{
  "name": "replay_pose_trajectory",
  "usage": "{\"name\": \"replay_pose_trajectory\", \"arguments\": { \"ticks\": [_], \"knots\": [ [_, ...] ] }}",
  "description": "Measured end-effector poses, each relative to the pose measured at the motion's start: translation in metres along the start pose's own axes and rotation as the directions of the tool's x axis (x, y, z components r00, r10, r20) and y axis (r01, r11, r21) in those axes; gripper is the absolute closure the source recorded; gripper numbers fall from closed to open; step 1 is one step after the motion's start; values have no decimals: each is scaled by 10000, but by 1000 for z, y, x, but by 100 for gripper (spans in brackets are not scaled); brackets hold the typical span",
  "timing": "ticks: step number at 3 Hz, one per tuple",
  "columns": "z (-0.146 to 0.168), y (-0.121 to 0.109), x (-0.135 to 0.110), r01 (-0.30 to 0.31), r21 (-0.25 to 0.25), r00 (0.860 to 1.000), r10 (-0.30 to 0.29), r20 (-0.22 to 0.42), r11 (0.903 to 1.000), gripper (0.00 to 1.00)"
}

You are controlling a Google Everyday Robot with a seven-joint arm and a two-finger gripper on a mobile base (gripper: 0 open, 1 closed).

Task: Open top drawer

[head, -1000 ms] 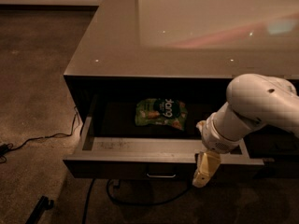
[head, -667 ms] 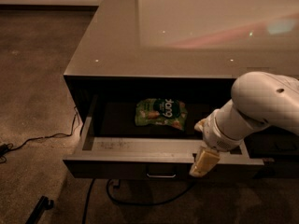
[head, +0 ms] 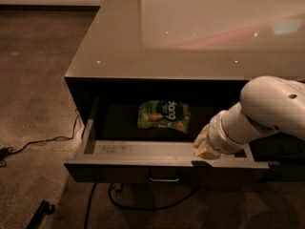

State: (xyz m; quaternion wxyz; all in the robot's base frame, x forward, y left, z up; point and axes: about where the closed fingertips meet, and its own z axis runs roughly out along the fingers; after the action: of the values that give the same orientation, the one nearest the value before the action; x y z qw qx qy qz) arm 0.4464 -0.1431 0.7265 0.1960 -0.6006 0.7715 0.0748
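The top drawer (head: 143, 168) stands pulled out from the dark cabinet, with its small loop handle (head: 163, 178) mid-front and its grey scuffed floor (head: 128, 148) showing. A green snack bag (head: 163, 114) lies at the back of the drawer. My gripper (head: 205, 146), on the white arm (head: 267, 113) coming in from the right, sits just over the drawer's front edge, right of the handle, above the inner floor. It holds nothing that I can see.
The glossy countertop (head: 190, 37) overhangs the drawer. Black cables (head: 52, 140) run over the carpet at the left and under the drawer (head: 143, 206). A dark bar (head: 40, 213) lies on the floor at bottom left. More drawer fronts lie to the right, behind the arm.
The gripper has stayed nearly in place while its fingers have drawn closer together. The drawer looks the same distance out.
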Motion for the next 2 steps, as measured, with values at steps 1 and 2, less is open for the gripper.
{"name": "replay_pose_trajectory", "arguments": {
  "ticks": [1, 2],
  "knots": [
    [5, -4, -1, 102, 125, 9999, -104, 85, 9999, 88],
    [12, -8, 0, 156, 220, 9999, -155, -33, 9996, 100]
  ]
}}
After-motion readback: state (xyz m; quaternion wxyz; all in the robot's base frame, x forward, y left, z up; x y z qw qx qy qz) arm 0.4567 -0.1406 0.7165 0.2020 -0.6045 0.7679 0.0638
